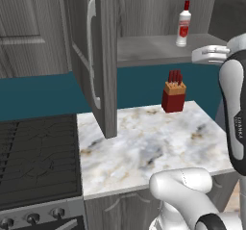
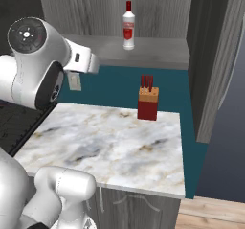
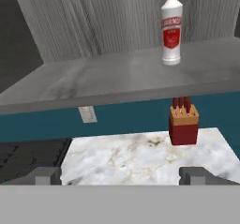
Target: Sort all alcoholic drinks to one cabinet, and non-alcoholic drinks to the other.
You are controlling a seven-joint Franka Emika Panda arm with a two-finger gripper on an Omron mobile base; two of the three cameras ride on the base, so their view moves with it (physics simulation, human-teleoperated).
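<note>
One red-capped bottle (image 1: 183, 25) stands upright on the open cabinet's shelf (image 2: 158, 55), in the upper right of the left base view (its red label faces out). The gripper (image 3: 122, 175) stands with fingers wide apart, holding nothing, low in the hand view. A red knife block (image 2: 148, 104) sits on the marble worktop (image 1: 144, 147) below.

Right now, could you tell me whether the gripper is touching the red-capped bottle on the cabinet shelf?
Apart. The hand view shows the open gripper low, with the bottle standing far beyond it on the shelf.
</note>
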